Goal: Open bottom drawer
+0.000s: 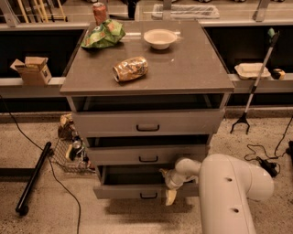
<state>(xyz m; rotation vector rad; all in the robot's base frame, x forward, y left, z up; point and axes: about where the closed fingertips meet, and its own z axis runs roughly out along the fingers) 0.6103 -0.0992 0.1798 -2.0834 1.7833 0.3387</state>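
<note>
The bottom drawer (123, 192) is the lowest grey front of the cabinet, with a small dark bar handle (148, 195). It stands partly pulled out, and its dark inside shows above the front. My gripper (168, 186) is at the top edge of that drawer front, just right of the handle, with a pale tip hanging down over the front. My white arm (229, 192) comes in from the lower right. The middle drawer (183, 154) and the top drawer (183, 122) also stand slightly out.
On the cabinet top (192, 68) lie a brown crushed can (130, 68), a green bag (103, 34), a white bowl (160, 38) and a red can (99, 13). A wire basket (68, 153) and a black pole (34, 178) are on the floor left. A grabber tool (254, 87) and cables are right.
</note>
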